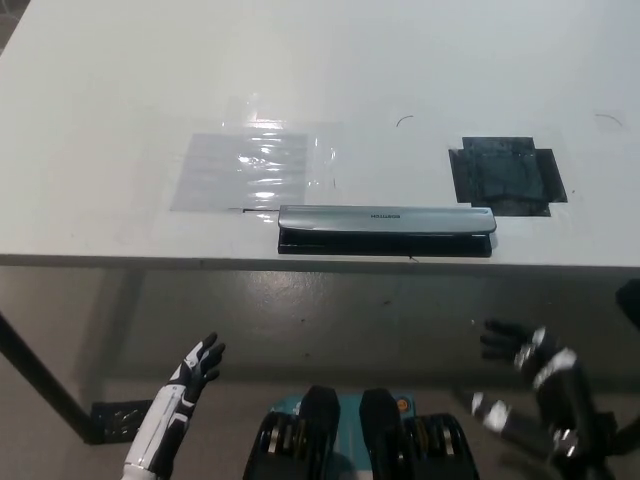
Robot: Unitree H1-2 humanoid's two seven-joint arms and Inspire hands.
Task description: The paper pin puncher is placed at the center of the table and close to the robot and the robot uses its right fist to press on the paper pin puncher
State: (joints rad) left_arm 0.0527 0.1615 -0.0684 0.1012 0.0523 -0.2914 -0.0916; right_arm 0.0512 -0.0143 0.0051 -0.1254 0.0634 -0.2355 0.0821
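A long silver and black paper pin puncher (386,230) lies along the near edge of a white table (120,80), roughly central. Both robot hands hang below the table edge: the white left hand (190,375) with fingers spread, the black right hand (520,350) loosely open, holding nothing. To press well, the right hand should probably curl into a fist, rise over the puncher's top bar and push straight down.
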